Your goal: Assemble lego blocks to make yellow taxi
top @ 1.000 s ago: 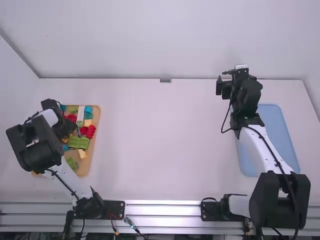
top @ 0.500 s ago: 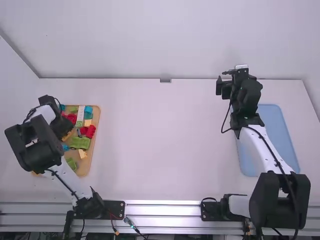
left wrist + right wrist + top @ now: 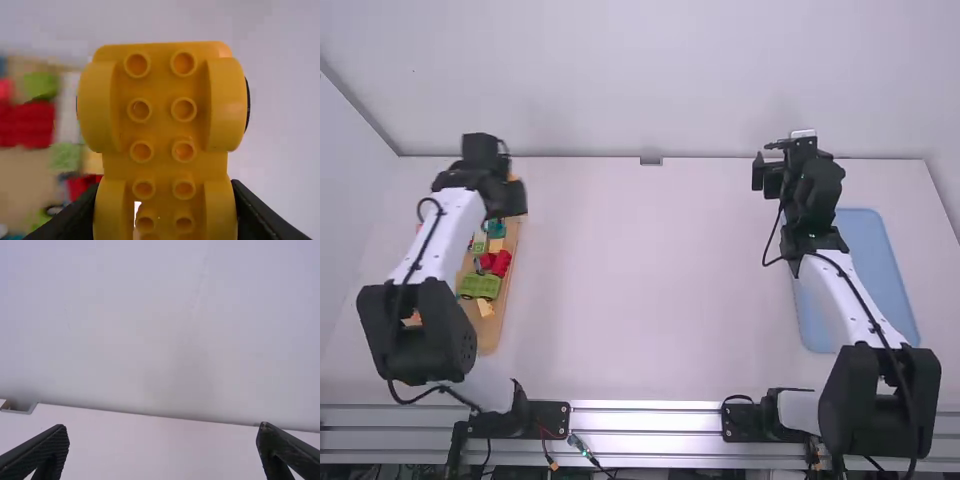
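Over the far end of the wooden tray at the far left is my left gripper (image 3: 508, 195). In the left wrist view a yellow wheeled base block (image 3: 162, 135), studs facing the camera, is clamped by my left gripper (image 3: 165, 210), a finger on each side. Loose blocks lie in the tray, among them a red block (image 3: 495, 263) and a green block (image 3: 480, 285). My right gripper (image 3: 765, 172) is at the back right, above the table. In the right wrist view my right gripper (image 3: 162, 437) stands wide open, holding nothing.
The wooden tray (image 3: 488, 330) lies partly under the left arm. A blue tray (image 3: 875, 265) is at the right, partly below the right arm. Behind the table (image 3: 640, 280) rises a white wall (image 3: 620, 80).
My left gripper has moved up and away from the camera, out of the tray's middle to its far end, with the yellow base block. The right arm has stayed still.
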